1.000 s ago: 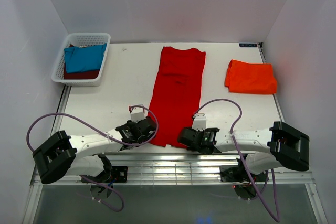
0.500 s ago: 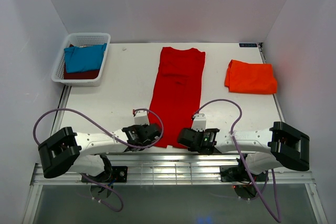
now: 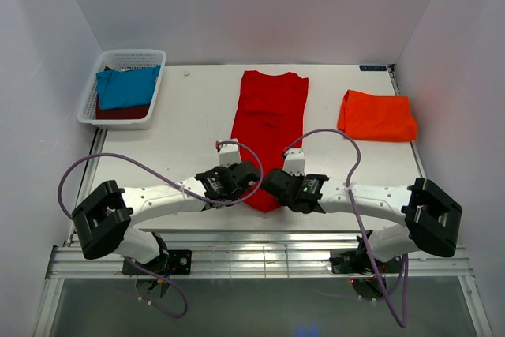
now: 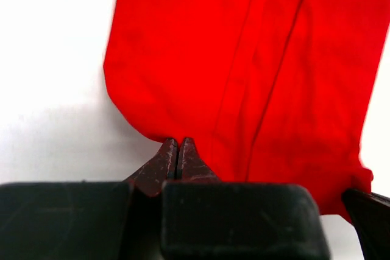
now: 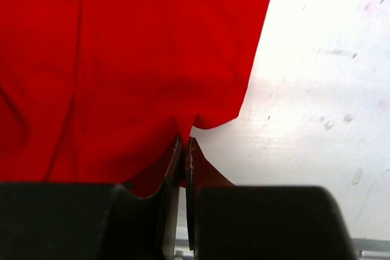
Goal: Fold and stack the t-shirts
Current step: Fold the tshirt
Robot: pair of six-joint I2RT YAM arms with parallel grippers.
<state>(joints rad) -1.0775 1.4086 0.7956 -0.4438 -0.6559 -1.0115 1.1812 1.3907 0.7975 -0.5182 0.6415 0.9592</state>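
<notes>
The red t-shirt (image 3: 268, 116) lay as a long narrow strip on the table (image 3: 189, 132), its sleeves folded in and its collar end pointing away from the arms. The left gripper (image 4: 177, 148) was at the shirt's near left corner. Its two fingers were pressed together with no gap, and the hem was pinched at their tips. The right gripper (image 5: 184, 148) was at the shirt's near right corner. Its fingers were also closed tight, with the edge of the cloth caught between them. Between the two grips, the shirt's near edge bunched and sagged to a rounded point. A soft shadow under the left corner suggested that corner was lifted a little off the table.

An orange-red t-shirt (image 3: 377, 116) lay folded into a flat rectangle well to the right of the red t-shirt, level with its middle. A white basket (image 3: 134, 57) stood well to the left of the red t-shirt, level with its collar end. A teal-blue t-shirt (image 3: 126, 87) lay on top inside the basket. A dark maroon t-shirt (image 3: 122, 112) showed beneath it.
</notes>
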